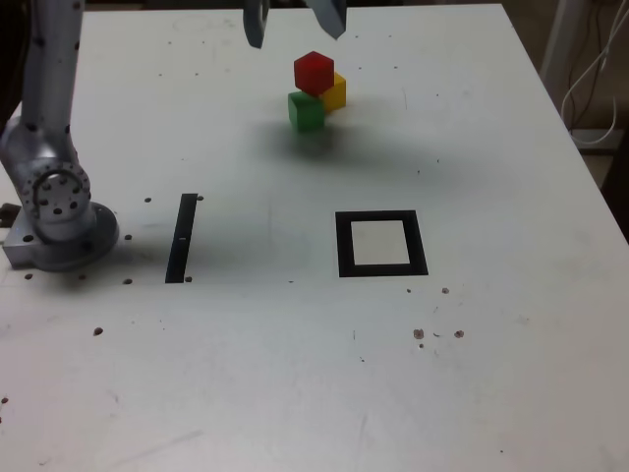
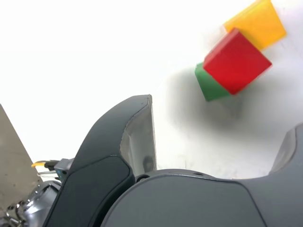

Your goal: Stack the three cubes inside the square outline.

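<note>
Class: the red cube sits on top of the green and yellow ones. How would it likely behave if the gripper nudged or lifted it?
The red cube looks rigid, so it probably won't deform. Perched across the green cube and yellow cube, it may tip if nudged. Its flat faces likely suit the open gripper.

Matt white table (image 1: 511, 374), smooth plastic-looking cubes (image 1: 314, 72), metal arm (image 1: 49, 118)

Bare table (image 1: 491, 147) all round the cube cluster (image 1: 316, 90); square outline (image 1: 381, 243) unoccupied, well apart.
</note>
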You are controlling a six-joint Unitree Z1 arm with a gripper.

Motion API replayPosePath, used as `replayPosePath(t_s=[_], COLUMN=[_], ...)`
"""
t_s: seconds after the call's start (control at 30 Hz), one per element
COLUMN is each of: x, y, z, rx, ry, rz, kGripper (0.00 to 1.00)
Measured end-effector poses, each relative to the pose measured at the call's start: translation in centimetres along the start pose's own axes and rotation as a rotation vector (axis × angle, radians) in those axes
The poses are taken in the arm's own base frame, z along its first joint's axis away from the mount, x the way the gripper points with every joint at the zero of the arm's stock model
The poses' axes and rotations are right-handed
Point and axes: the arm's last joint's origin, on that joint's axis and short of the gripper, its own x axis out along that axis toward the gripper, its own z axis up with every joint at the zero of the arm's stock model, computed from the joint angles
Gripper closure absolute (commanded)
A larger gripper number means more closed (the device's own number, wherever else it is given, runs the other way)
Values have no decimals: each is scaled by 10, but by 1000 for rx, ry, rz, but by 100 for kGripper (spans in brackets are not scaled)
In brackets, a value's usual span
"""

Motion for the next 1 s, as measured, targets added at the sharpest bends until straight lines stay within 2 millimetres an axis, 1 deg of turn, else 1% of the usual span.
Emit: replayPosePath(t_s=[0.1,0.27,0.43,0.6,0.7,0.83,1.0], x=[11,21,31,32,36,48,54], y=[12,23,28,32,35,38,38], z=[6,19,29,45,51,59,61], rx=[4,30,59,131,159,177,182], ry=[22,35,52,33,34,55,68], rz=[-13,-8,-23,-11,-19,-42,-54], kGripper=[5,6,7,8,8,9,9])
